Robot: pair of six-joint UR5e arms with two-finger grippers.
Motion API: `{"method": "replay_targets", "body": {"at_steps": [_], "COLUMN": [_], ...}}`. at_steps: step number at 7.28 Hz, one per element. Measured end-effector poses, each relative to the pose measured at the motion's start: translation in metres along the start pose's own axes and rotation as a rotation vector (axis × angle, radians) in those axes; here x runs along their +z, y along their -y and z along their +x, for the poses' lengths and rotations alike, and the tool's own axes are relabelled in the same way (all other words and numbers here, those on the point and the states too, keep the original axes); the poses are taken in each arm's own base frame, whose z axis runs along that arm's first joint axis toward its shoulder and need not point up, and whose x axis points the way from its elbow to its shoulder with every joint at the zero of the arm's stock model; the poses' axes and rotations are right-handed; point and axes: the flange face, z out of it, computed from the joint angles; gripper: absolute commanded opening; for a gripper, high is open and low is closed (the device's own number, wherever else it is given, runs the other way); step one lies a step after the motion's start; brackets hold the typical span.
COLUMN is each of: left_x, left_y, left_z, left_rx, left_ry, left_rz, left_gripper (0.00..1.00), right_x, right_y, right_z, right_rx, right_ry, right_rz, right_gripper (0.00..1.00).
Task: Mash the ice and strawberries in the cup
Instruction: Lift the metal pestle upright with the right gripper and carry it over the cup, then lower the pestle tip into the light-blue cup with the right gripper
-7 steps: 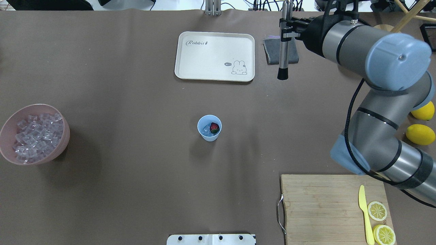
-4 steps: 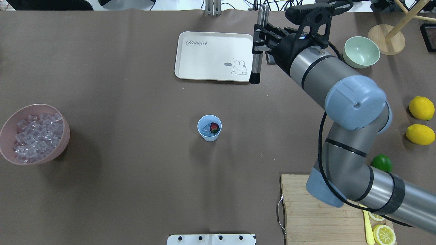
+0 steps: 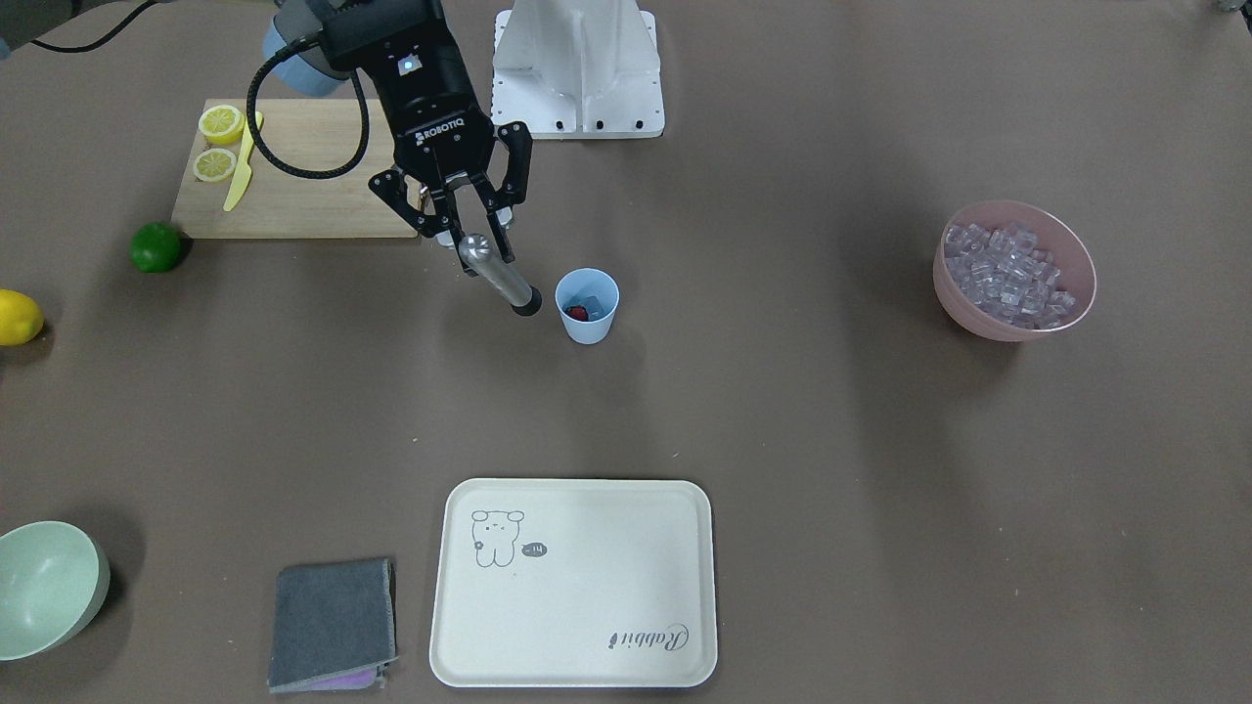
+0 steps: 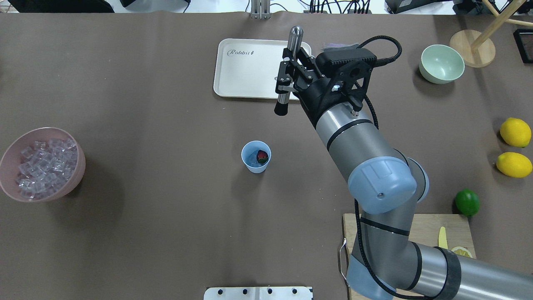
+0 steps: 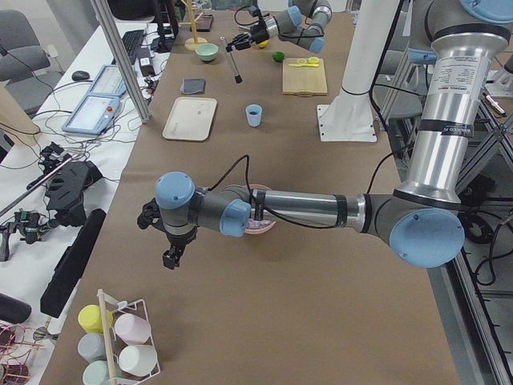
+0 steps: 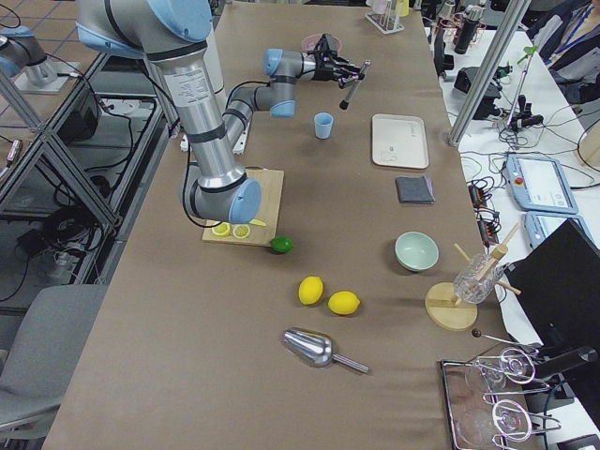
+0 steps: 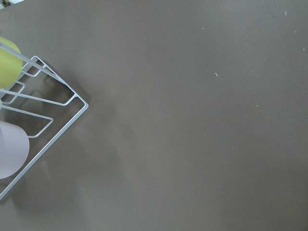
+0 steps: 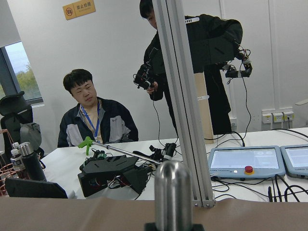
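The right gripper (image 4: 286, 77) is clamped on a masher (image 3: 500, 276), a smooth metal rod with a black head, gripped about the middle of its shaft. In the overhead view the head hangs in the air at about 1 o'clock from the cup (image 3: 587, 329), well apart from it. The cup stands upright and alone mid-table, with nothing bracing it. Inside, the strawberry (image 4: 262, 156) lies at the 3 o'clock side and the ice (image 4: 252, 158) at 9 o'clock.

The cup looks like thin, light plastic, so an off-centre push would likely tip it or make it skid. The ice is probably hard and slick and apt to skate out from under the head, while the berry should give way softly. The rod is stiff, but its polished shaft could slide up through the fingers under load, so a firm grip matters. A steadying hold would best go on the cup's wall from 9 o'clock, squeezed lightly.

The left gripper (image 5: 170, 257) hangs far off by the table's end, and I cannot tell how its fingers stand.
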Motion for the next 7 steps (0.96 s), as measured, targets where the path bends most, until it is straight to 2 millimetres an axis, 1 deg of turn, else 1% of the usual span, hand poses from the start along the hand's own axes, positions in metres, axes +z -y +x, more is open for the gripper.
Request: {"method": "replay_targets", "body": {"at_steps": [2,4,7], "left_x": [0.002,0.003,0.004], "left_y": [-0.001,-0.002,-0.002], "left_z": [-0.002,-0.003,-0.004], "left_rx": [-0.003,-0.007,-0.008], "left_ry": [0.000,-0.001,-0.001], "left_rz": [-0.003,-0.006,-0.008], "left_gripper": [0.97,0.97,0.97], "right_x": [-0.007,-0.022,-0.039], "right_y": [-0.016,-0.035,-0.071], "right_z": [-0.007,-0.020,-0.035], "right_rx": [-0.003,-0.005,-0.023], "right_ry": [-0.045,-0.065,-0.074], "right_rz": [0.058,0.078,0.065], "right_gripper": [0.00,0.00,0.00]}}
